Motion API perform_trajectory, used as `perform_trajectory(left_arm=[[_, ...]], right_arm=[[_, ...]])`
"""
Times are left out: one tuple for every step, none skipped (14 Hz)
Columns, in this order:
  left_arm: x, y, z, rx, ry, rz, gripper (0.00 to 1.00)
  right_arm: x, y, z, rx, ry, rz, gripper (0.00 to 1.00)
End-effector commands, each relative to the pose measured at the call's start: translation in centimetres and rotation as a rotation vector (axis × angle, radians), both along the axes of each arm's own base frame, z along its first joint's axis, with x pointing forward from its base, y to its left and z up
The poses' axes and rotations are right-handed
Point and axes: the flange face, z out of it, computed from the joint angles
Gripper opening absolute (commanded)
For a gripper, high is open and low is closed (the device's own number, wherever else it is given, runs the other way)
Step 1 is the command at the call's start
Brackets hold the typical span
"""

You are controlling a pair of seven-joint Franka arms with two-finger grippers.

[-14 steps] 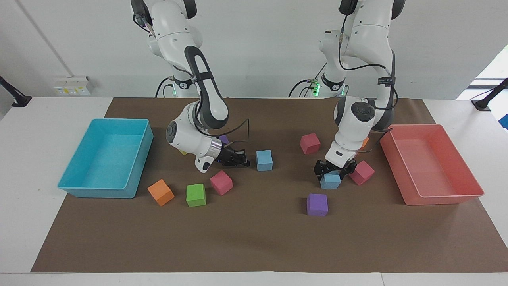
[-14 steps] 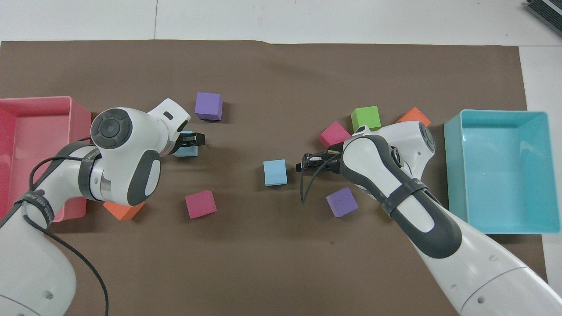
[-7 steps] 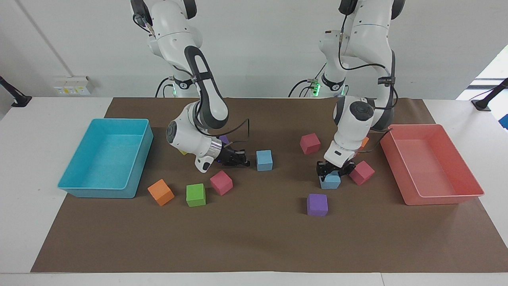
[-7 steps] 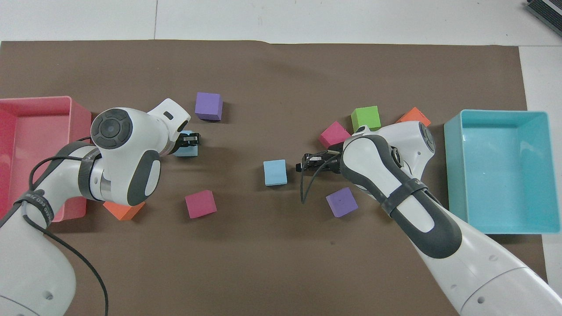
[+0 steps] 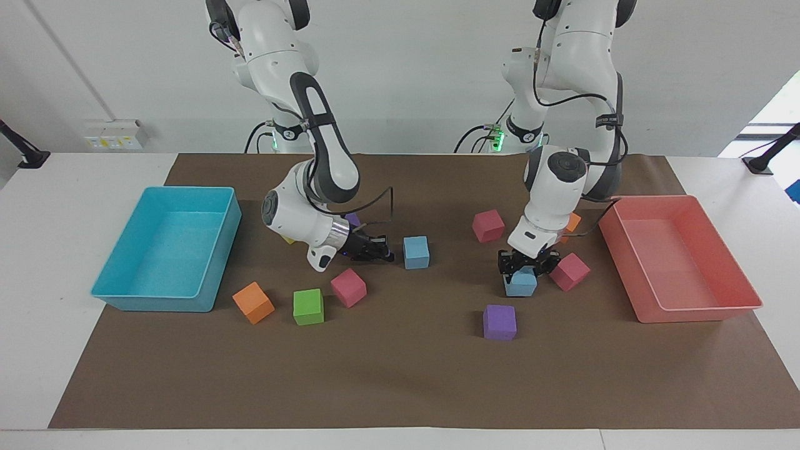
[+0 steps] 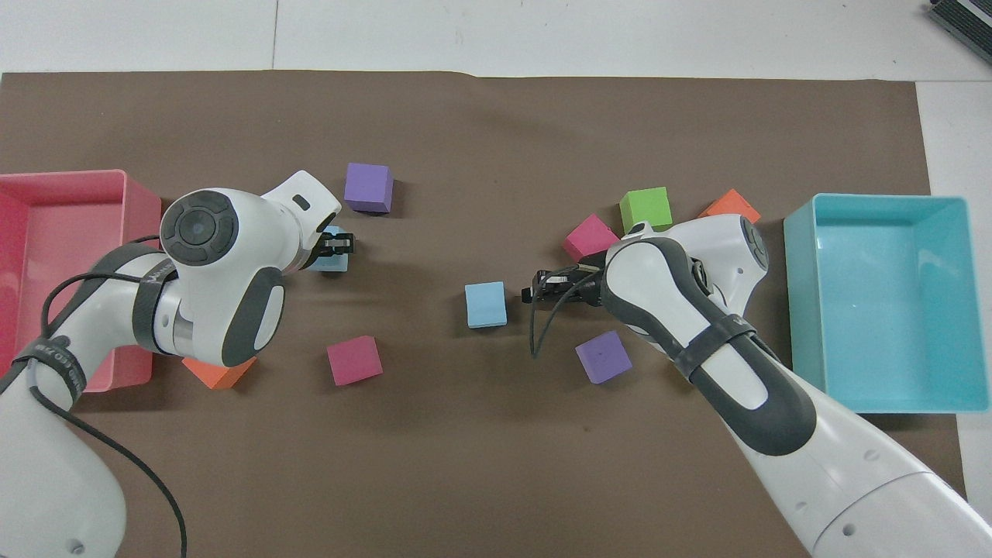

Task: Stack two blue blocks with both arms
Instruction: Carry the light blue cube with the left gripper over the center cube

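Note:
One blue block (image 5: 520, 285) is toward the left arm's end of the table, between the fingers of my left gripper (image 5: 522, 270). The gripper comes down on it from above and is shut on it, at or barely above the brown mat. In the overhead view this block (image 6: 329, 263) is mostly hidden under the left gripper (image 6: 335, 246). The other blue block (image 5: 416, 252) sits alone on the mat near the middle (image 6: 486, 304). My right gripper (image 5: 386, 255) is low and slants downward just beside it, pointing at it without touching, also in the overhead view (image 6: 528, 294).
A turquoise tray (image 5: 165, 250) stands at the right arm's end and a pink tray (image 5: 678, 259) at the left arm's end. Pink cubes (image 5: 570, 271) (image 5: 488, 225) and a purple cube (image 5: 499, 322) lie near the held block. Pink (image 5: 348, 287), green (image 5: 308, 307) and orange (image 5: 253, 302) cubes lie near the right gripper.
My left gripper's fingers have closed in on the blue block, and its wrist has risen slightly. The right arm has hardly moved.

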Motion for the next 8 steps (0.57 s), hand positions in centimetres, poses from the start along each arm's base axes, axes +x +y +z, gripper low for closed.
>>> perform_trajectory(left_arm=[[-1.8,-1.4,3.3,0.025,0.012,0.02,0.1],[-2.3,-2.4,4.3,0.014,0.0,0.04,0.1],[-2.8,-3.4,5.0,0.004,-0.008,0.057,0.1],[-3.3,-4.8,5.5,-0.006,-0.014,0.071,0.1],[-3.9,-6.3,5.9,-0.01,-0.004,0.094,0.1],[-4.4,-7.9,6.6,-0.013,0.005,0.115,0.1],[-4.9,-9.1,6.9,-0.018,0.009,0.132,0.1],[-5.5,-10.5,7.1,-0.027,0.008,0.148,0.1]], right_arm=[[0.0,-0.3,-0.1,0.025,-0.018,-0.009,0.0],[0.0,-0.3,-0.1,0.026,-0.017,-0.01,0.0],[0.0,-0.3,-0.1,0.025,-0.018,-0.009,0.0],[0.0,-0.4,-0.1,0.025,-0.018,-0.011,0.0],[0.0,-0.5,-0.1,0.026,-0.017,-0.011,0.0],[0.0,-0.4,-0.1,0.026,-0.017,-0.01,0.0],[0.0,-0.5,-0.1,0.026,-0.017,-0.011,0.0],[0.0,-0.4,-0.1,0.027,-0.017,-0.01,0.0]])
